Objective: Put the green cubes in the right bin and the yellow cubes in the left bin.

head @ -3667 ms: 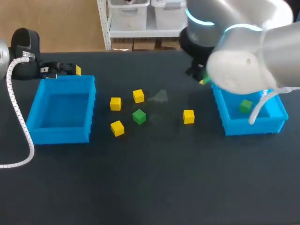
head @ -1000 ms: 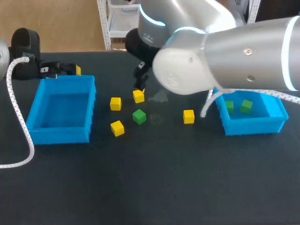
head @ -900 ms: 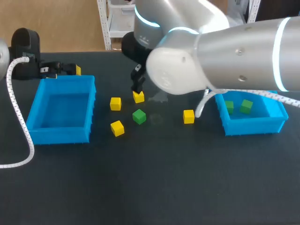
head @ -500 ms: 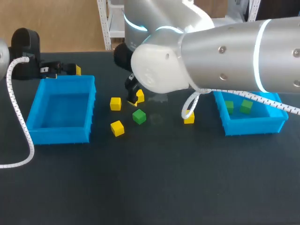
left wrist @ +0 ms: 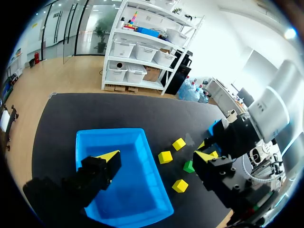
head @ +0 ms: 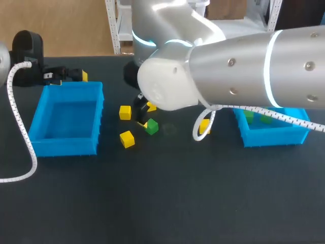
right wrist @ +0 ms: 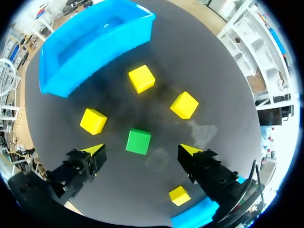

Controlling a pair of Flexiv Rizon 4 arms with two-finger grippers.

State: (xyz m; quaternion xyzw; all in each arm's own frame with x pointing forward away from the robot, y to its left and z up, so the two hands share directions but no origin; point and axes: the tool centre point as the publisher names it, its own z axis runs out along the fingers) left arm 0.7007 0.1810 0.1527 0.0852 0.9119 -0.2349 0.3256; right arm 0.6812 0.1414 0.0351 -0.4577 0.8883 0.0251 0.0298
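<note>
Swung across from the blue plastic right bin [head: 277, 136], the right gripper [right wrist: 141, 151] hangs wide open and empty over the small green cube [right wrist: 138, 141] on the dark table [head: 177, 203]. That gap shows only from its wrist, as the right arm [head: 228, 71] blocks the overhead view. The left gripper [left wrist: 156, 156] gapes empty too.

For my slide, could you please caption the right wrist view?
Right gripper, open, over a green cube among four yellow cubes.

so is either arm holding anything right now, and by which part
Nothing is held. The right gripper hangs open above the green cube, fingers clear of it; the left gripper is open and empty.
</note>
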